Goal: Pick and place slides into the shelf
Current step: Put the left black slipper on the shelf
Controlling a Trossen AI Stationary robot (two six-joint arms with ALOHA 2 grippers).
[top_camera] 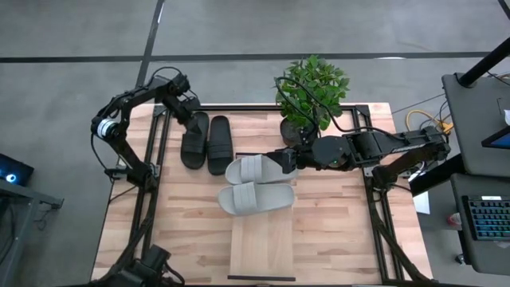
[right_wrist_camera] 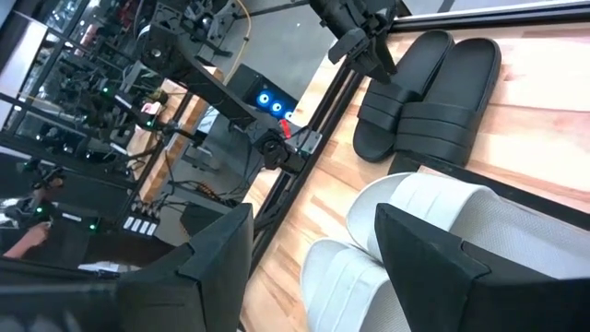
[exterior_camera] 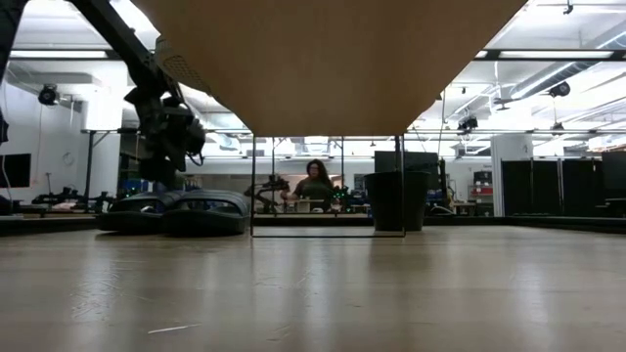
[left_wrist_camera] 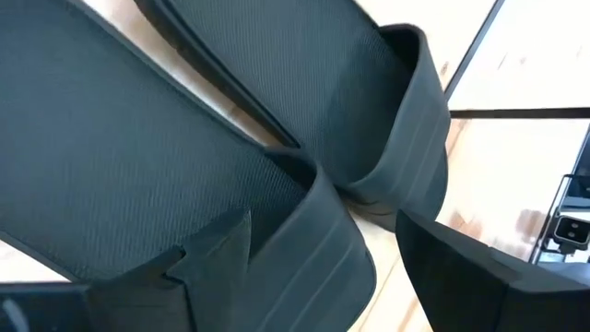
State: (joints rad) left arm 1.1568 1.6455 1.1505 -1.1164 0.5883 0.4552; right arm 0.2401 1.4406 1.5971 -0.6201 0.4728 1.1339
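Left claw (top_camera: pixel 194 121) open over black slides (top_camera: pixel 207 143); right claw (top_camera: pixel 280 159) open beside grey slides (top_camera: pixel 255 183).

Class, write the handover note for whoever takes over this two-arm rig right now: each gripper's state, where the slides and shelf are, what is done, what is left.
Left gripper: open, at the far end of the black slides.
Right gripper: open, over the far grey slide.
Near grey slide lies on the shelf, toward its far edge.
Done: both grey slides on the shelf.
Left: place both black slides.

Potted plant (top_camera: pixel 311 92), keyboard (top_camera: pixel 488 218), seated person (exterior_camera: pixel 315 187)
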